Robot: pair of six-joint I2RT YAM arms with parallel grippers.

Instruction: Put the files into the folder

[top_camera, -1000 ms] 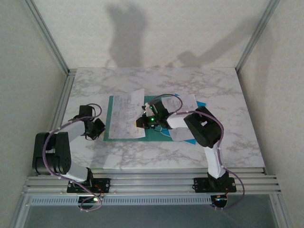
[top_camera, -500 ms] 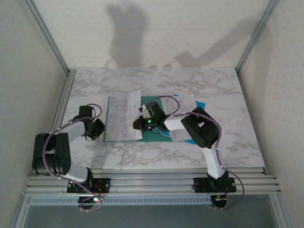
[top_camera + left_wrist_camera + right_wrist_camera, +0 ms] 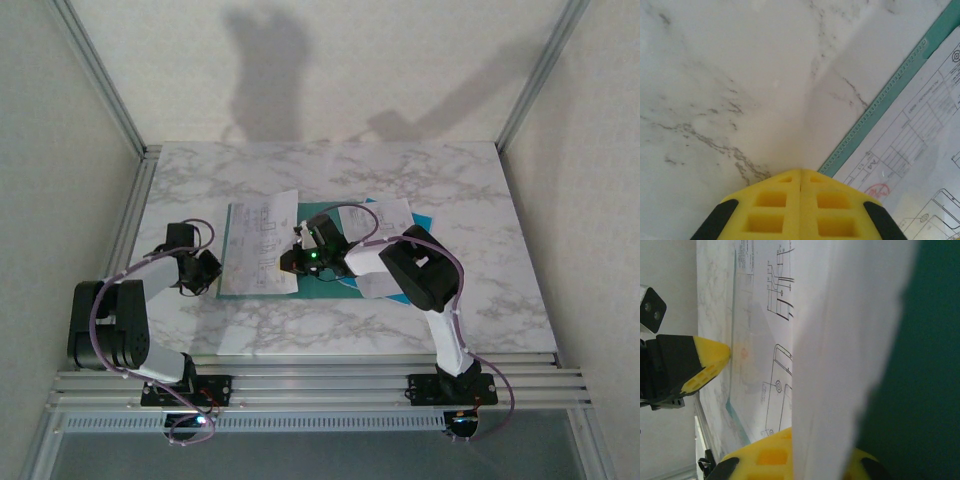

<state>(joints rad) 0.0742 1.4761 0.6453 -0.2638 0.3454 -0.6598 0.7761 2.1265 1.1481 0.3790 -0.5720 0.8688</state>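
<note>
folder (image 3: 935,340): thin teal card lying flat on the marble surface (image 3: 470,200). most of it is hidden under paper and the right arm.
files (image 3: 258,250): one printed sheet lies over the folder's left half, and a narrow teal strip of the folder's left edge shows beyond it. the sheet's right edge curls up off the folder.
second sheet (image 3: 392,213): at the folder's far right, partly under the right arm.
left claw (image 3: 800,175): yellow tips pressed together with nothing between them. it is down at the folder's left edge, right by the sheet's corner. i cannot tell whether it bears on the paper.
right claw (image 3: 290,262): over the folder's middle, pinching the raised right edge of the sheet. the paper runs up between its two pads in the wrist view.
how the paper should handle: it looks very light, limp and slick on the card. it would likely slide if dragged and buckle if pushed, and a hard pull could crease or tear it.
where to hold: i'd say a shallow bite on a free edge, about midway along the side, with the opposite edge pinned down.
how the folder should handle: probably stiffer than the sheets but light enough to skate across the surface. its flat edge leaves little to get under.
</note>
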